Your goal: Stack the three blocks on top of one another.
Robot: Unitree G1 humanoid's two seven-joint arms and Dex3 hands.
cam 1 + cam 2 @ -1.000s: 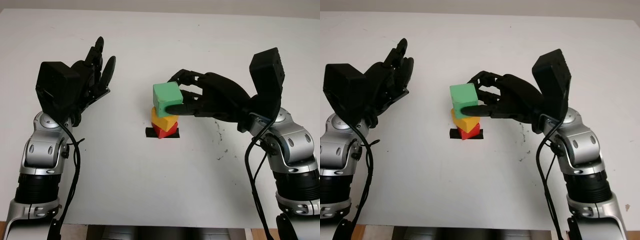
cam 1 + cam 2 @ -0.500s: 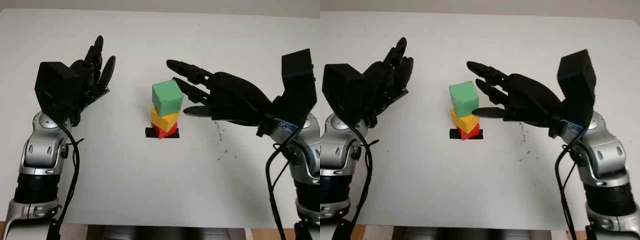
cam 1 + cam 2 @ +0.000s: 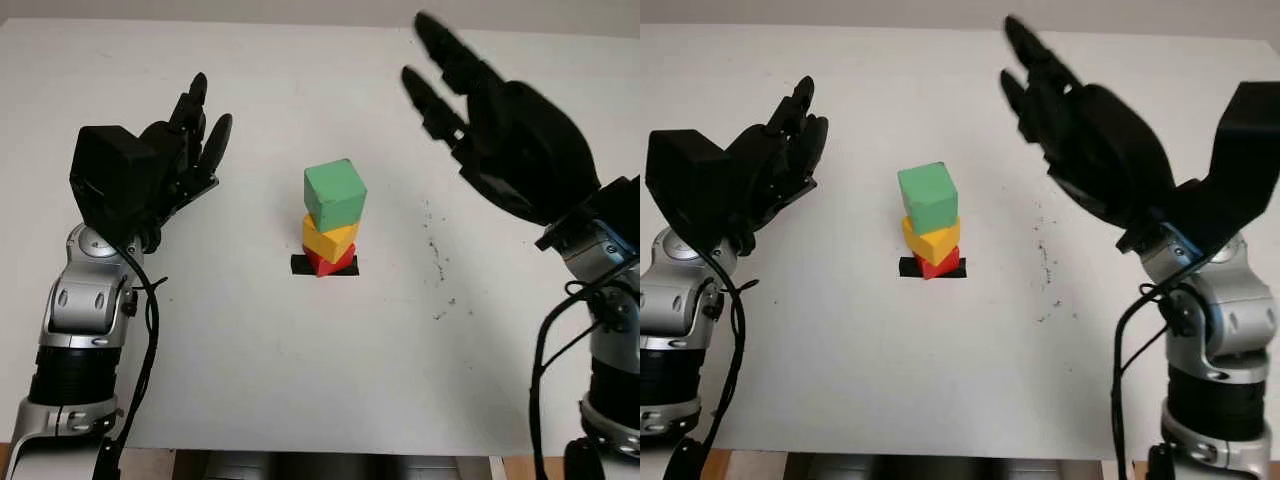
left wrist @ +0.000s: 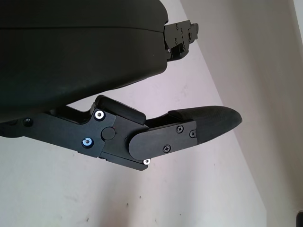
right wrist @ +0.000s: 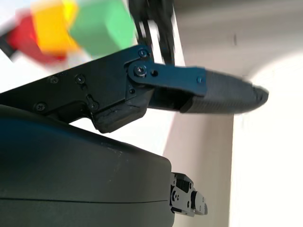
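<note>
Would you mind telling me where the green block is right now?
In the left eye view, the green block sits at the table's centre, topping the stack on the yellow block above the red block, between the open left hand and the raised open right hand.

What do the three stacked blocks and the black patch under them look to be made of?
Green block, yellow block, red block: probably painted wood or foam; flat matte colour, no gloss, crisp edges. Black patch: likely tape, a thin flat strip lying flush on the white table.

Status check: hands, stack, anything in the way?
Left hand open, left of stack. Right hand open, raised right of it. Green block on yellow block on red block. Nothing obstructing.
</note>
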